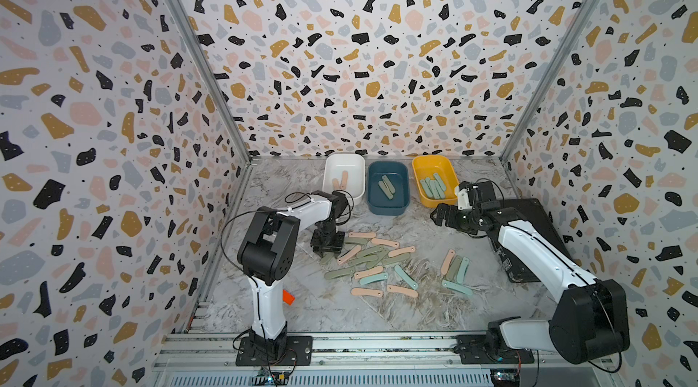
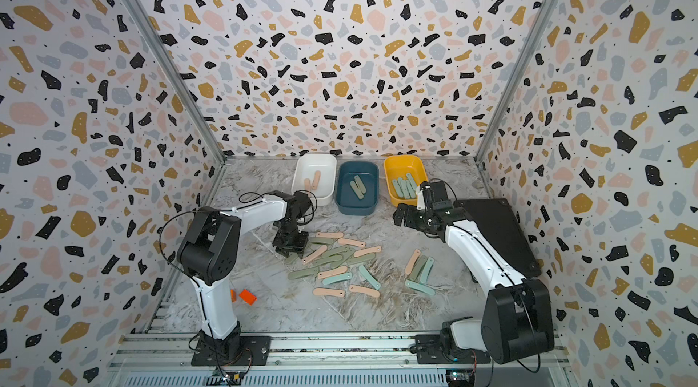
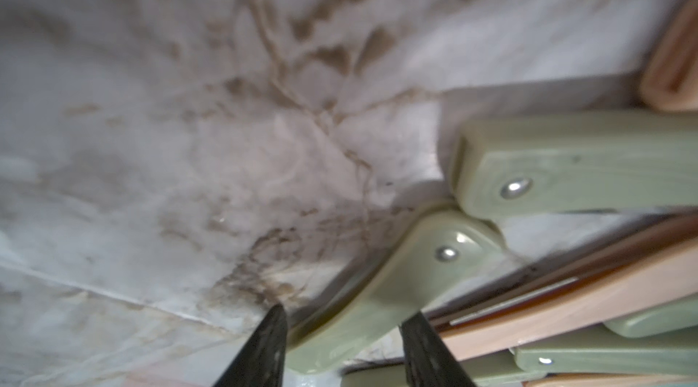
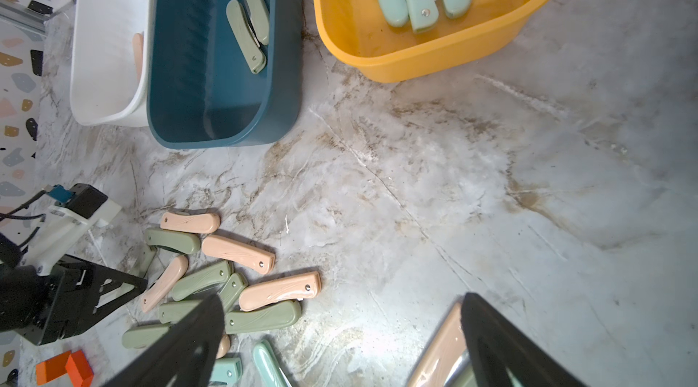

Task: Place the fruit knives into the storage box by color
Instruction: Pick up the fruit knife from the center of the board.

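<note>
Several fruit knives (image 1: pixel 372 256) in peach-pink, sage green and mint teal lie heaped mid-table, and a smaller cluster (image 1: pixel 455 270) lies to the right. My left gripper (image 1: pixel 326 249) (image 2: pixel 291 247) reaches down at the heap's left end. In the left wrist view it (image 3: pixel 345 313) is closing on a sage green knife (image 3: pixel 377 298), with a finger to each side. Three storage boxes stand at the back: the white one (image 1: pixel 328 177) holds pink knives, the blue one (image 1: pixel 389 209) green ones, and the yellow one (image 1: pixel 419 185) teal ones. My right gripper (image 1: pixel 440 215) (image 4: pixel 342 296) hovers open and empty before the yellow box.
An orange block (image 1: pixel 288 296) (image 2: pixel 247 296) lies beside the left arm's base. A black flat pad (image 1: pixel 536 222) lies under the right arm. Patterned walls close in three sides, and a metal rail (image 1: pixel 377 347) runs along the front edge.
</note>
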Motion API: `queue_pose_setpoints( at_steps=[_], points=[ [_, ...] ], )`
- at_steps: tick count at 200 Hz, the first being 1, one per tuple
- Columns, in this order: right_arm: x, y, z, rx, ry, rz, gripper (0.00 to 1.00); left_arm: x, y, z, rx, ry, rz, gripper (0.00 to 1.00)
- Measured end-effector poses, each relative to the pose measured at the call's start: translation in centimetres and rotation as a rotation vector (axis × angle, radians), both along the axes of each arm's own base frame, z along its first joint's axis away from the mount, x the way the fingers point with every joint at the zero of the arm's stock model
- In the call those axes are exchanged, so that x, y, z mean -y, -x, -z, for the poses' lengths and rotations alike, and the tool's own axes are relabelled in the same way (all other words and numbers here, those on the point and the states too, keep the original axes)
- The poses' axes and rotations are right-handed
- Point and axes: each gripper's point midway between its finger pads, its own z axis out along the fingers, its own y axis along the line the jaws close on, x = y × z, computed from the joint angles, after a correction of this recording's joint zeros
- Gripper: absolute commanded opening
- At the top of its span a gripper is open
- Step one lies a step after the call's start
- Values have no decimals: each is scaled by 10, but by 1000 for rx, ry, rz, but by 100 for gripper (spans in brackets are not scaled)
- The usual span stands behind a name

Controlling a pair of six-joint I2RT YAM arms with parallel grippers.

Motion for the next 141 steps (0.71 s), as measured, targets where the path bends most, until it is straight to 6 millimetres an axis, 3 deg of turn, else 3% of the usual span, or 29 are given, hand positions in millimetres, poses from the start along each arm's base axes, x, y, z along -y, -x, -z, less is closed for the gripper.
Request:
queue_pose_setpoints(
  at_steps=[85,141],
  points=[
    [-8,6,4,-16,-45,-26,100,-2,11,-2,-6,9,-17,19],
    [-36,14,7,-37,-116,-80,99,12,7,-32,71,113,-49,14]
  ],
)
